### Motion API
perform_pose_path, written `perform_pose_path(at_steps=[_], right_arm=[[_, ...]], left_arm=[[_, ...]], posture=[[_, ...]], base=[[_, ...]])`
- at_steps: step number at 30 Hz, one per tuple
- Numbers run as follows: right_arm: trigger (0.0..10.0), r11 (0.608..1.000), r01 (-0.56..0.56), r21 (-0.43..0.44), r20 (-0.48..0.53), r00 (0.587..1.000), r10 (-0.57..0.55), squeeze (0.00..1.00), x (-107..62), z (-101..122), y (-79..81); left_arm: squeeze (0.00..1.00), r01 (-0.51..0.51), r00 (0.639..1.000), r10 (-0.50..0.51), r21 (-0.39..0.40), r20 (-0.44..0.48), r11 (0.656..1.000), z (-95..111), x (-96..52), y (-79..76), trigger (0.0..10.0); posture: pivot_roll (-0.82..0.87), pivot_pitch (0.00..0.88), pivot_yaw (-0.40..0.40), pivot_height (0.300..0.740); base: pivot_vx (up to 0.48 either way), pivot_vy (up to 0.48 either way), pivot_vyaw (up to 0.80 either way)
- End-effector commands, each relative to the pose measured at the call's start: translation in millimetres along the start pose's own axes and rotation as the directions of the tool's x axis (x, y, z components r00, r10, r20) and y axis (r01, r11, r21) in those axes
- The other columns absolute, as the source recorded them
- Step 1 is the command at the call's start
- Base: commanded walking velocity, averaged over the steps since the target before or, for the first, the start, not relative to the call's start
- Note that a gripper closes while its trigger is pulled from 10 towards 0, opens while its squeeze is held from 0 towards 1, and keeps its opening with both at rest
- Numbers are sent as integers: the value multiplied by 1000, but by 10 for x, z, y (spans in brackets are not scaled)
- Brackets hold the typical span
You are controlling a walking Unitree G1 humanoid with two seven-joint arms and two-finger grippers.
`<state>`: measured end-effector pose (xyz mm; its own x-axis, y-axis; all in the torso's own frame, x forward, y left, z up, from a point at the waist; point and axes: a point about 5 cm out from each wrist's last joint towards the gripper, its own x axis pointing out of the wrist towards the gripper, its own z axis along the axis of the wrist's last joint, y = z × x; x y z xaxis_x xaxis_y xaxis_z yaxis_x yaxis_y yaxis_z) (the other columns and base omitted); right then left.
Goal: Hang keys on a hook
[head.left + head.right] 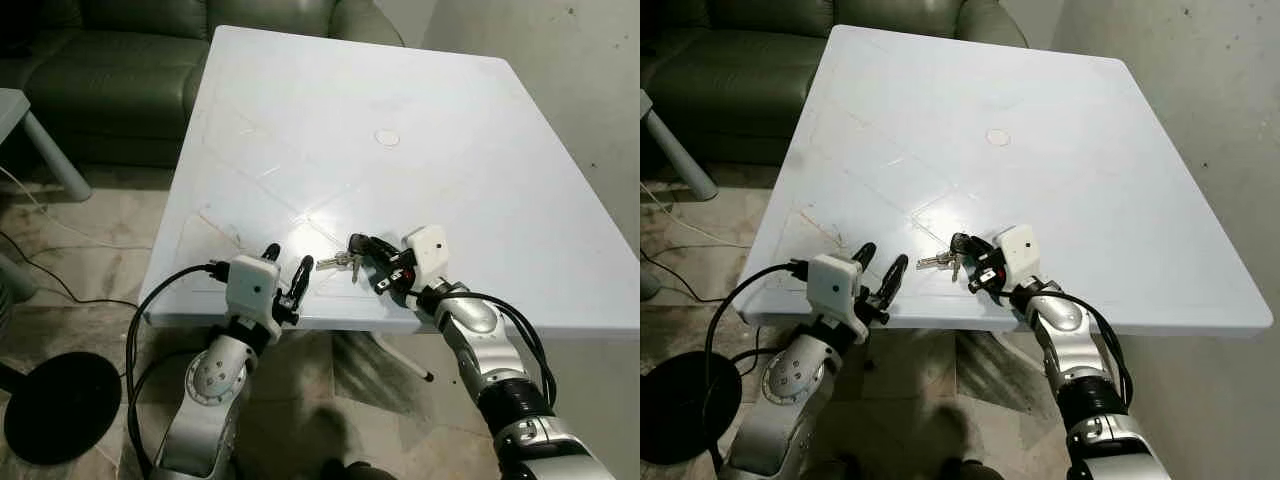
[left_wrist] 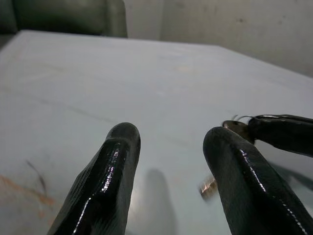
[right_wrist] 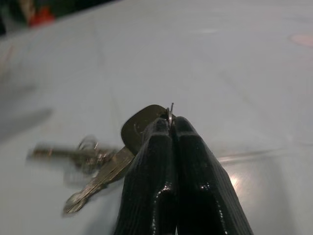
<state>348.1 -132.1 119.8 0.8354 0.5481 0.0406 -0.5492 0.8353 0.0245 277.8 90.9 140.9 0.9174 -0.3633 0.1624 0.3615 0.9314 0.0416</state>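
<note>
Keys (image 1: 340, 262) lie near the front edge of the white table (image 1: 420, 90), the ring of one pinched between my right gripper's (image 1: 358, 243) closed fingers. My left gripper (image 1: 287, 268) hangs spread and empty at that edge (broad bare tabletop beyond). The key blades blur in my right wrist view.

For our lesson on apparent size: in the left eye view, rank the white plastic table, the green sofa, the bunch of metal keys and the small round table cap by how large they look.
1. White plastic table
2. Green sofa, partly cut off, farther away
3. Bunch of metal keys
4. Small round table cap, though unsure how its size compares with the keys
</note>
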Motion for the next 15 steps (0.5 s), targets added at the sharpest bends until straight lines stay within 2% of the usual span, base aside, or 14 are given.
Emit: perform_pose_path(at_steps=[1,2,3,5,6,8,9,10,11,13,14,15], right_arm=[[0,997,39,70,78,996,-44,0,34,194,-92],[0,994,54,97,94,994,-64,0,45,232,-113],[745,988,108,112,107,987,-120,0,57,282,-169],[745,981,141,134,111,981,-156,0,69,322,-217],[627,962,195,192,131,966,-222,0,74,405,-299],[784,954,207,219,146,959,-242,0,71,448,-331],[3294,937,240,255,148,948,-283,0,61,503,-389],[3294,937,240,255,148,948,-283,0,61,503,-389],[10000,927,324,190,121,929,-349,0,38,540,-477],[10000,919,391,44,99,914,-393,0,14,562,-541],[10000,907,400,-135,79,916,-392,0,4,564,-547],[10000,892,373,-254,59,927,-371,0,0,556,-537]], left_arm=[[0,-9,1000,9,-7,-1,1000,-8,31,11,10000],[0,-12,1000,12,-4,4,1000,4,50,27,10000],[0,-17,1000,17,1,11,1000,23,85,56,10000],[0,-26,1000,26,7,14,1000,43,125,87,10000],[0,-33,999,33,27,29,999,85,189,141,10000],[0,-41,999,40,35,35,999,105,220,173,10000],[0,-54,998,53,42,43,998,128,270,226,10000],[0,-54,998,53,42,43,998,128,270,226,10000],[0,-74,996,71,54,47,996,155,323,291,10000],[0,-93,995,90,68,50,993,179,363,346,10000],[0,-102,993,98,73,59,992,201,383,378,10000],[0,-104,993,100,72,63,992,212,397,398,10000]], posture=[[43,153,-113,740],[42,147,-112,740],[43,141,-109,740],[42,135,-109,740],[39,125,-105,740],[37,116,-104,740],[34,104,-102,740],[34,104,-102,740],[35,96,-103,740],[34,93,-102,740],[34,93,-102,740],[31,81,-100,740]], base=[[0,0,0],[0,0,0],[0,0,0],[0,0,0],[0,0,0],[0,0,0],[0,0,0],[0,0,0],[0,0,0],[0,0,0],[0,0,0],[0,0,0]])
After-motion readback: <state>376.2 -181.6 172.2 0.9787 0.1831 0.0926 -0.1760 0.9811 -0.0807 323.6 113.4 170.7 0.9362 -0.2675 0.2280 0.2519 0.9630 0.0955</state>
